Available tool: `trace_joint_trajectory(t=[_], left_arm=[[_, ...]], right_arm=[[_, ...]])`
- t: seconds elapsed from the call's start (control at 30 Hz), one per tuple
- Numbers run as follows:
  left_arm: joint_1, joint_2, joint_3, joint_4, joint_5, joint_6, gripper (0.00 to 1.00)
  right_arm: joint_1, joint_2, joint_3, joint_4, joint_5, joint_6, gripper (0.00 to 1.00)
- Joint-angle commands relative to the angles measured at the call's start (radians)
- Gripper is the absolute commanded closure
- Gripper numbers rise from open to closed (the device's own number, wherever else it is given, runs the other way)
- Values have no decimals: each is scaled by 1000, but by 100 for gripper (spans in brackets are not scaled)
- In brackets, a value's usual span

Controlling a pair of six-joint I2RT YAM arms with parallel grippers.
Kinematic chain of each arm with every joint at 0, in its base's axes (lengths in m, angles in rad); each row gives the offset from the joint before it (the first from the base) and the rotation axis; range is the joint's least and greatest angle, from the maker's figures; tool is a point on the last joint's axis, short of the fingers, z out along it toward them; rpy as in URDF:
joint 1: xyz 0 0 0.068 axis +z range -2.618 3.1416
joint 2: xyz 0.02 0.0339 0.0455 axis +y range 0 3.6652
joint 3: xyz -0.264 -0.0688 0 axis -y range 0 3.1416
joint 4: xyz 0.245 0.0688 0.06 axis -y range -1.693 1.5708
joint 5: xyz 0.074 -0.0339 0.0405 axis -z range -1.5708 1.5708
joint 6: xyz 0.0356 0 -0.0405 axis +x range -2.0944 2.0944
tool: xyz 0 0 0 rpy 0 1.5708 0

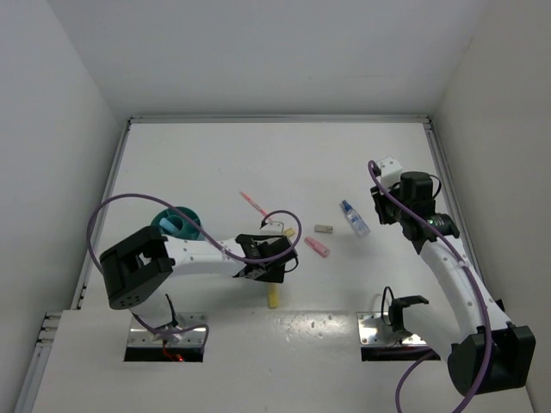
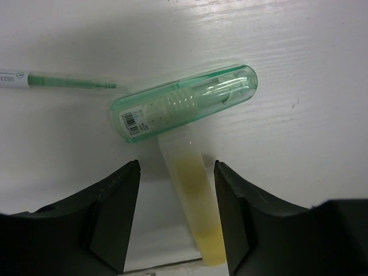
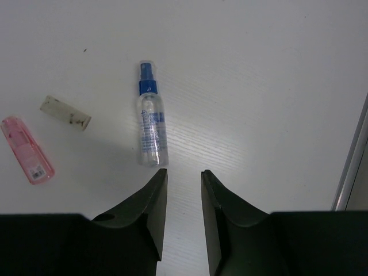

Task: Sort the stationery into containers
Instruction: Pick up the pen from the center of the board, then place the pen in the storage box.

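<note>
The translucent yellow plastic marker point(image 2: 192, 195) lies on the white table point(image 2: 299, 40) between the open jaws of the left end effector point(image 2: 176, 165) and is not gripped. It is judged light, stiff and smooth, so the middle of the barrel is preferred for the grip. Its far end is hidden under a clear green plastic case point(image 2: 184, 102). The right end effector point(image 3: 184, 173) is narrowly open and empty, near the clear blue-capped bottle point(image 3: 150, 129). The dividers of the round teal cup point(image 1: 176, 222) cannot be made out.

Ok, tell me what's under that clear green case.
The pale end of the yellow marker runs up to the green case and seems to slip beneath it. How far it goes is covered by the case's green body.
</note>
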Motion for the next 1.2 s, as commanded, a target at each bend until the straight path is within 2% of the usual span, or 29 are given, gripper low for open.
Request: trace_joint_trajectory(t=[0.0, 0.1, 0.27, 0.4, 0.47, 0.53, 0.7, 0.77, 0.87, 0.97, 1.0, 1.03, 1.07, 1.13, 1.17], left_arm=[[8, 12, -1, 52, 16, 5, 40], [-1, 34, -1, 52, 16, -15, 42], [-32, 86, 8, 52, -4, -36, 57], [-41, 110, 8, 52, -4, -47, 58], [-50, 119, 8, 52, -13, -58, 64], [-61, 110, 8, 43, -13, -58, 75], [-96, 8, 98, -66, -81, -58, 95], [-105, -43, 141, -145, -112, -58, 95], [-105, -162, 235, -260, -206, -58, 96], [-64, -294, 302, -406, -425, -97, 100], [-46, -328, 302, -443, -567, -113, 100], [-6, -392, 302, -481, -649, -136, 100], [20, -423, 292, -582, -727, -233, 100], [77, -485, 255, -633, -903, -283, 100], [136, -512, 244, -661, -948, -317, 100]], right_arm=[[2, -15, 21, 34, 6, 10, 70], [2, -15, 21, 34, 6, 10, 70], [2, -15, 21, 34, 6, 10, 70], [2, -25, 21, 34, 6, 10, 70], [2, -25, 21, 34, 6, 10, 70], [2, -34, 12, 43, 6, 10, 70], [2, -34, 12, 43, 6, 10, 70], [2, -34, 12, 43, 6, 10, 70], [2, -34, 12, 43, 6, 10, 70], [2, -34, 12, 43, 6, 10, 71], [2, -34, 12, 43, 6, 10, 74], [2, -34, 12, 43, -3, 10, 79], [2, -34, 12, 43, -3, 10, 90], [2, -34, 12, 43, -3, 10, 97], [2, -34, 12, 43, -3, 10, 97]])
